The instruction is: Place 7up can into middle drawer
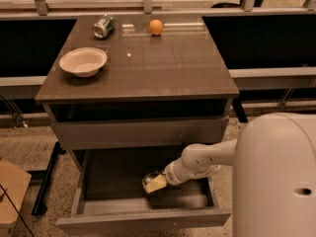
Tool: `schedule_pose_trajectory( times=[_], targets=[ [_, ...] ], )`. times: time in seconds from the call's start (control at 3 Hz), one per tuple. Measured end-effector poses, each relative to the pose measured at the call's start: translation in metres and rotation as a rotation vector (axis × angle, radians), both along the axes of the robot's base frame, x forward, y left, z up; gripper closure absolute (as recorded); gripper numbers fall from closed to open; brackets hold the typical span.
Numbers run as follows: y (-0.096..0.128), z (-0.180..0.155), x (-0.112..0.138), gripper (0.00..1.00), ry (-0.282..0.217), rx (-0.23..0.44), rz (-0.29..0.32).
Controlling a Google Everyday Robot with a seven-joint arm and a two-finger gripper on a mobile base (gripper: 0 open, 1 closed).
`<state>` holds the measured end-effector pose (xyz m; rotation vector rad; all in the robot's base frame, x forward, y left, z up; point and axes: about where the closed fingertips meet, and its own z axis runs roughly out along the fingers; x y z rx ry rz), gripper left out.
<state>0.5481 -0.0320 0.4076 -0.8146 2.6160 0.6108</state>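
The 7up can [153, 182], pale silver with a silver end, lies on its side inside the open middle drawer [143, 220], near the middle of its floor. My gripper [161, 180] reaches into the drawer from the right and is opening around the can. I cannot tell whether the can touches the drawer floor. The white arm [202, 162] runs back to my body at the right.
The closed drawer front [140, 132] sits just above the arm. On the cabinet top [163, 68] are a darker green can [102, 26], an orange [156, 27] and a white bowl [83, 61]. A cardboard box [10, 191] stands at the left on the floor.
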Motion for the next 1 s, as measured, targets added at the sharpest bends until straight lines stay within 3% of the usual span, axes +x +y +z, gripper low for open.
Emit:
schedule_pose_trajectory(
  times=[0.67,1.0],
  targets=[
    [-0.0048,-0.0245,-0.003,0.31,0.036,-0.073,-0.039],
    [-0.0037,-0.0252,-0.0037,0.08,0.037,-0.072,-0.036]
  ],
)
